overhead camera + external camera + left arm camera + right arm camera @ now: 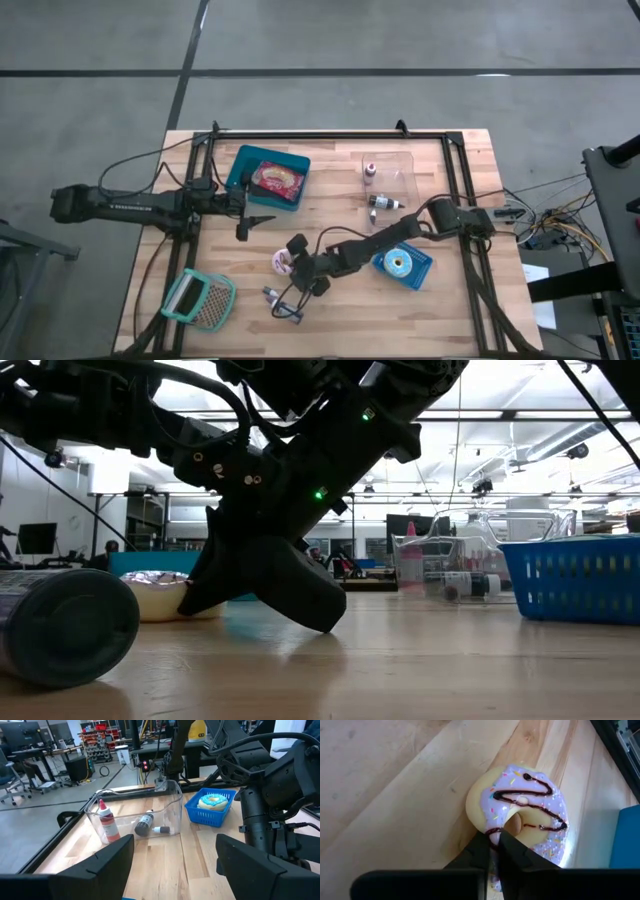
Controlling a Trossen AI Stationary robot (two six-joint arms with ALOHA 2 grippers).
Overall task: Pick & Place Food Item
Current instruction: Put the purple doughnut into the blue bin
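A donut [527, 800] with purple icing, sprinkles and a dark drizzle lies flat on the wooden table [340, 300], left of centre [279, 262]. My right gripper [495, 836] reaches across from the table's right and is shut on it [291, 262]. In the low view the donut [160, 595] shows behind the dark gripper [275, 595]. My left gripper [247, 226] waits open at the left, near a teal tray [240, 170]; its fingers [105, 862] hold nothing. My right gripper pinches the donut's ring [492, 831] on the side nearest the wrist. One finger [512, 851] stands at the hole's edge, the other [479, 851] outside the rim. The fingers slant down from the table's right. The donut rests flat on the table.
A blue basket [420, 275] with a blue-iced donut [399, 263] sits under my right arm. A clear bin [395, 165] with small bottles stands at the far right. The teal tray holds a red food item [276, 178]. A teal and white tool [198, 300] and a dark cylinder [65, 625] lie near the front.
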